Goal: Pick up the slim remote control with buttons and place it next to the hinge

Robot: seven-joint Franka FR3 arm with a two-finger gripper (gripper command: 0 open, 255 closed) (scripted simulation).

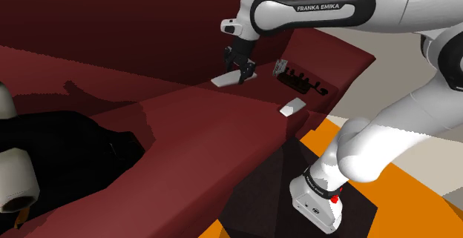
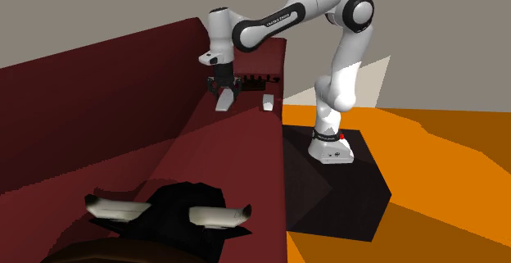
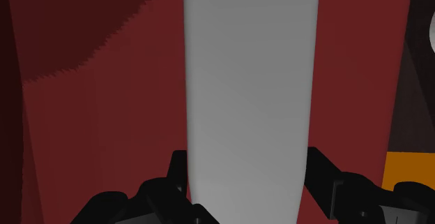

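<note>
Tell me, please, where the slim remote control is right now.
In the shoulder view, the pale grey remote is clasped between the jaws of the gripper at the dark red sofa, just left of the small grey hinge.

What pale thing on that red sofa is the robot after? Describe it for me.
Follow the dark red sofa to the black gripper. The remote is the long, slim pale slab clasped in it; the nearby pale block is shorter and lies free.
</note>
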